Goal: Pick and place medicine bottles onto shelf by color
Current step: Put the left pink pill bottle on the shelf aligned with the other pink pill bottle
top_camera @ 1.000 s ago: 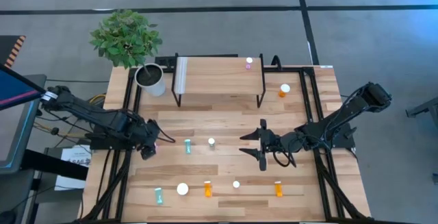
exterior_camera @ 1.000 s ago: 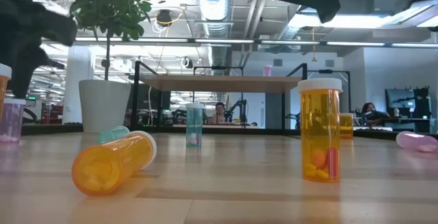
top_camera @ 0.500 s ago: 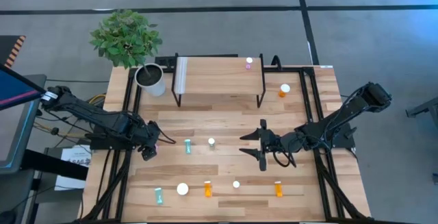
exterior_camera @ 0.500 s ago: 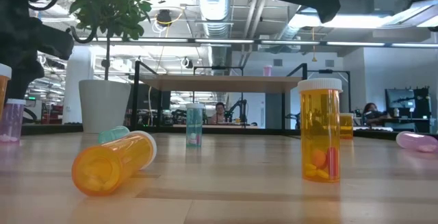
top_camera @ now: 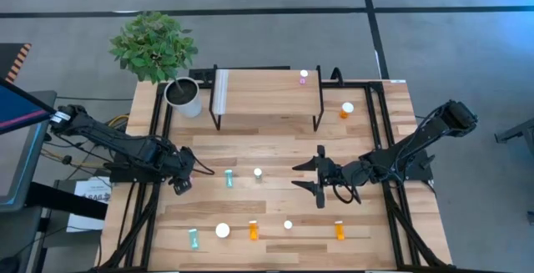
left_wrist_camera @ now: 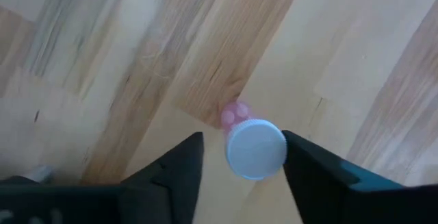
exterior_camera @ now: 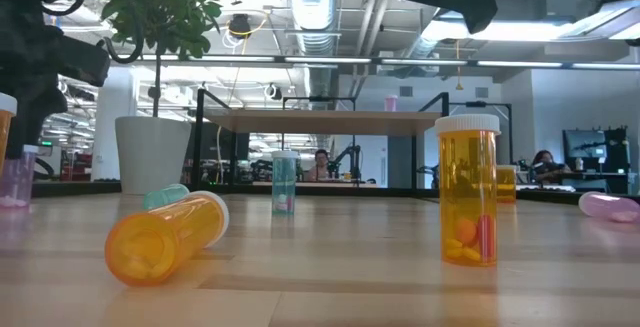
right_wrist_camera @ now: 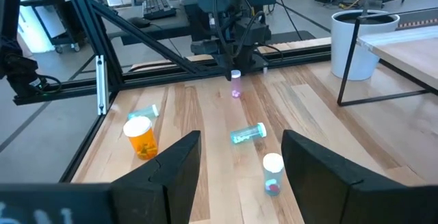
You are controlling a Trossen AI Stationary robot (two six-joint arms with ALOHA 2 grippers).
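Pink translucent white-capped bottle (left_wrist_camera: pixel 252 144) sits between your left gripper (left_wrist_camera: pixel 243 157)'s spread fingers, untouched; close off-centre and you risk tipping it.

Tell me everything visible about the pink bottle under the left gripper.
The pink bottle is small, translucent pink plastic with a round white cap, standing upright on the wooden table near its left edge. Seen from above, the cap hides most of the body. It sits between the left gripper's two dark fingers; contact isn't clear.

Left hand (left_wrist_camera: pixel 241 166) straddles pink bottle (left_wrist_camera: pixel 252 144); surrounding wood bare.
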